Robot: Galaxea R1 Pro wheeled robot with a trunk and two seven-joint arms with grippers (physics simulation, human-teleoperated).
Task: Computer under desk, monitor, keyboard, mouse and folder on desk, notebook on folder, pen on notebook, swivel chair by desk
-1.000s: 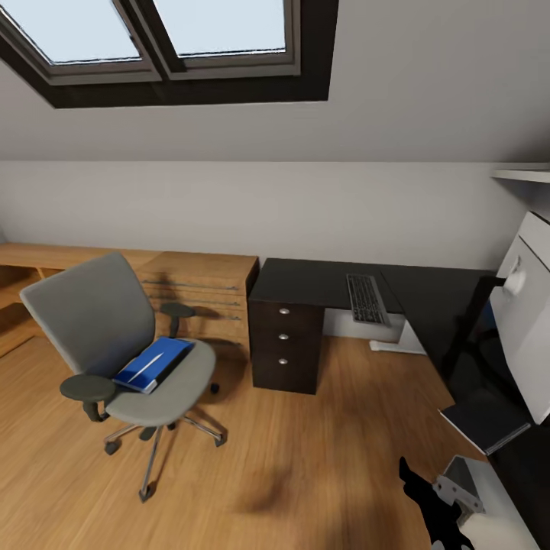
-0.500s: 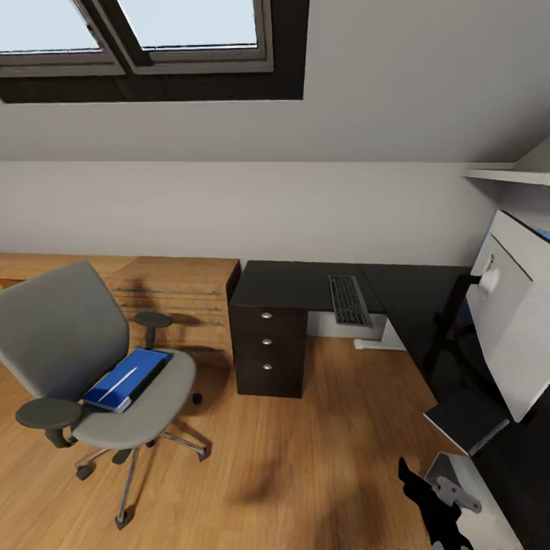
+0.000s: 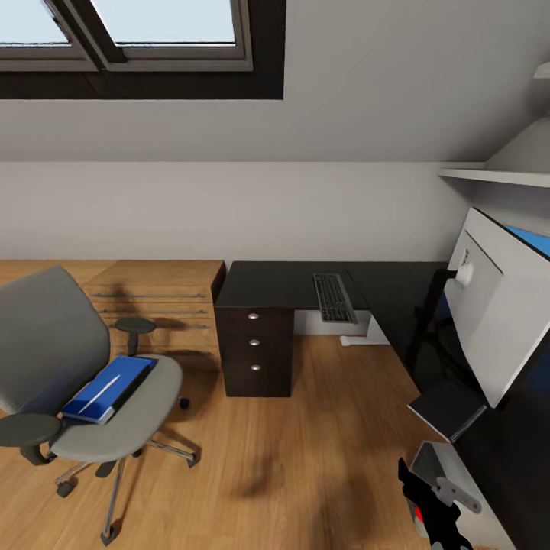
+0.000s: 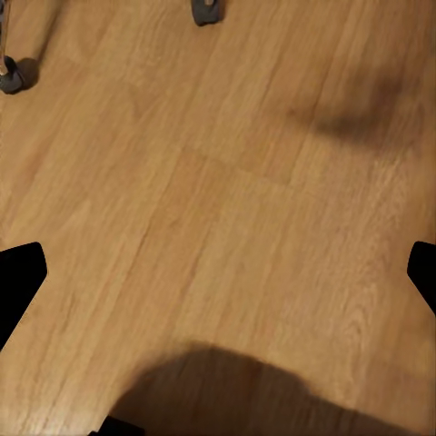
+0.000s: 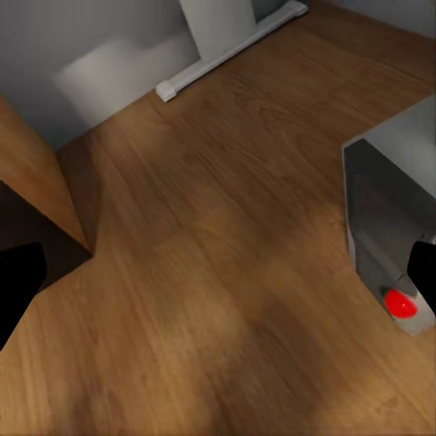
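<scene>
**In the bedroom, jaws empty over bare boards**

In front of me, under the sloped ceiling, the L-shaped worktop point(image 3: 283, 284) runs glossy black along the back wall and turns down my right side. The keyboard point(image 3: 334, 297) lies flat on it near the corner, long side pointing away from the wall. The monitor point(image 3: 489, 305) stands on the right wing, pale grey back towards me, slim black stand point(image 3: 431, 321) beneath it. Black drawers point(image 3: 254, 347) with round silver knobs sit under the worktop's left end, touching a low light-wood cabinet point(image 3: 160, 294).

Over on the left, well apart from the worktop, the swivel chair point(image 3: 69, 359) stands on the wooden floor point(image 3: 305, 428). The blue folder point(image 3: 107, 389) lies on its seat, a slim pale object resting on top.

Down at my right, the computer point(image 5: 391, 227) sits on the floor beside the worktop, its red light point(image 5: 399, 303) glowing.

My right jaws point(image 5: 218, 277) are spread wide, dark tips at either edge of the wrist view, nothing between them. My left jaws point(image 4: 218, 277) are likewise apart, empty, over plain boards with two chair castors point(image 4: 204, 11) beyond.
</scene>
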